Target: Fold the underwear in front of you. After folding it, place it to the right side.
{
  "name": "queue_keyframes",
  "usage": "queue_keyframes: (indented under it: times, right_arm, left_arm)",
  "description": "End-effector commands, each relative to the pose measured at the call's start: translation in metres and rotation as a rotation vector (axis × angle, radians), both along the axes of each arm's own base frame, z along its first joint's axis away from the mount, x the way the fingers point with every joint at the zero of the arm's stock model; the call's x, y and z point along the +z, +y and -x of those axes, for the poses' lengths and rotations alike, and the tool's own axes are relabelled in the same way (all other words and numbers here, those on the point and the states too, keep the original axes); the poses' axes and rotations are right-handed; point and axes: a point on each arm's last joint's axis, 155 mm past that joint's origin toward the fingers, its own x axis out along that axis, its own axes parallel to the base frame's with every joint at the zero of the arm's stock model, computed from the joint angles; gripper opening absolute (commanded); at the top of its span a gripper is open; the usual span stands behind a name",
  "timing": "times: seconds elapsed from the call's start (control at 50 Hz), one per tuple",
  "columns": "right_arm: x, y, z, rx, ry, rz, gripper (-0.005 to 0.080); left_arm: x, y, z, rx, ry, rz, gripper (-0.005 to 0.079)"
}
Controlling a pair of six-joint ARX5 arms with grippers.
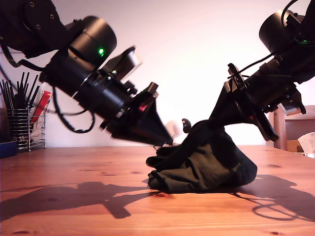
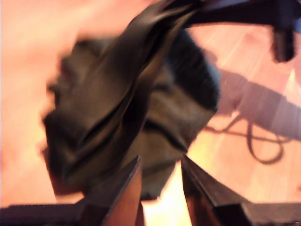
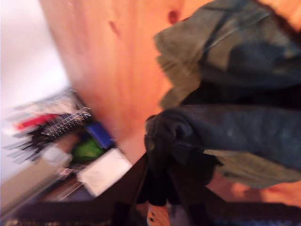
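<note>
- The underwear [image 1: 202, 162] sits as a bunched, wrinkled heap on the wooden table [image 1: 74, 167], a little toward the exterior view's right of centre. One part of it is drawn up into a peak.
- My second gripper [image 1: 204, 123] comes down from the exterior view's upper right and is clamped on that raised peak. In the second wrist view the dark cloth [image 3: 225, 127] is pinched between the jaws of the gripper [image 3: 160, 165] and drapes away over the rest of the garment.
- My first gripper [image 1: 165, 140] reaches in from the exterior view's left, with its tip just beside the heap's upper edge. Whether it touches the cloth I cannot tell.
- In the first wrist view the jaws of this gripper [image 2: 160, 162] stand apart and hold nothing. The garment [image 2: 117, 117] lies beyond them, with a fold rising toward the other gripper.
- A wire mesh basket [image 1: 22, 129] stands at the exterior view's far left, well apart from the garment. It holds upright dark pens or sticks [image 1: 19, 88] and a red flat item [image 1: 40, 105].
- A blue tub [image 1: 7, 147] sits just beside the basket; its contents are not visible.
- The second wrist view is blurred. The basket [image 3: 66, 120] shows there with something blue [image 3: 99, 135] near it.
</note>
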Motion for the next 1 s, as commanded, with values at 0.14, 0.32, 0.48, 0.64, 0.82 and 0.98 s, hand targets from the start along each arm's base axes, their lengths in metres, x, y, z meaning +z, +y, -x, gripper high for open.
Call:
queue_keyframes:
  times: [0.14, 0.32, 0.48, 0.64, 0.82, 0.98]
  right_arm:
    - [0.002, -0.007, -0.011, -0.031, -0.018, -0.014, -0.0006]
    - [0.002, -0.010, -0.012, -0.034, -0.019, -0.013, -0.0006]
    - [0.002, -0.010, -0.011, -0.030, -0.022, -0.009, -0.0006]
    - [0.002, -0.010, -0.011, -0.025, -0.026, -0.003, -0.0006]
    - [0.001, -0.010, -0.011, -0.018, -0.030, 0.006, -0.0006]
    - [0.000, -0.009, -0.009, 0.000, -0.037, 0.019, -0.0006]
  left_arm:
    - [-0.002, -0.008, -0.003, -0.048, -0.083, -0.001, 0.0231]
    - [0.003, -0.026, 0.013, -0.163, -0.092, 0.064, 0.0211]
    - [0.011, -0.036, 0.017, -0.228, -0.182, 0.076, 0.0156]
    - [-0.006, -0.039, 0.018, -0.270, -0.218, 0.042, 0.0124]
    - [-0.029, -0.037, 0.011, -0.275, -0.230, 0.009, 0.0058]
    - [-0.020, -0.037, -0.002, -0.244, -0.308, 0.002, -0.0016]
